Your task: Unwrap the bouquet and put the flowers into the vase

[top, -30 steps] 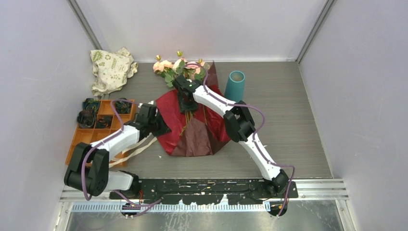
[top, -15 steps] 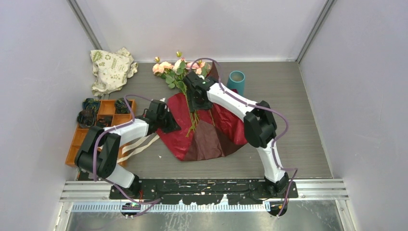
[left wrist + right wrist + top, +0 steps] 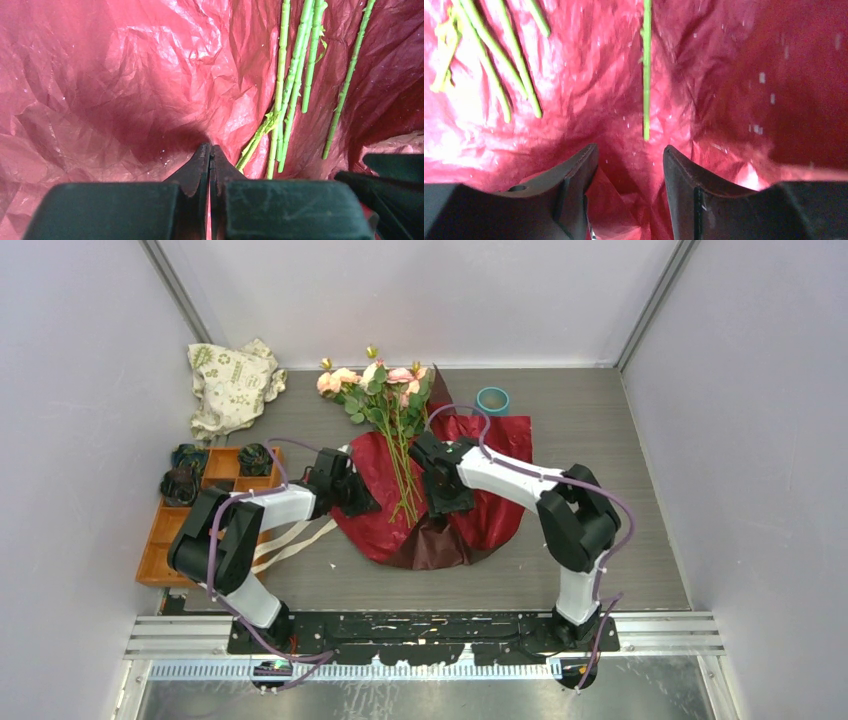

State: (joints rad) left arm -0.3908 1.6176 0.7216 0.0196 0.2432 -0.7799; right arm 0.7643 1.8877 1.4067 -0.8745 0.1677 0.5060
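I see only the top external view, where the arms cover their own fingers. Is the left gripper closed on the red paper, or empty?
Observer: In the left wrist view the left gripper is shut, and creases of the wrapping paper run into its tips; it seems to pinch a fold.
Operator: And the right one?
Observer: The right gripper is open above the paper and holds no stem.
Operator: Is a stem near it?
Observer: One green stem ends just ahead of its gap, not touching it.

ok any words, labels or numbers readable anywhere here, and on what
None can be read.
The white cloth bag carries a green print, but it is too small and blurred to read.
No lettering shows on the vase or the wrapping paper.
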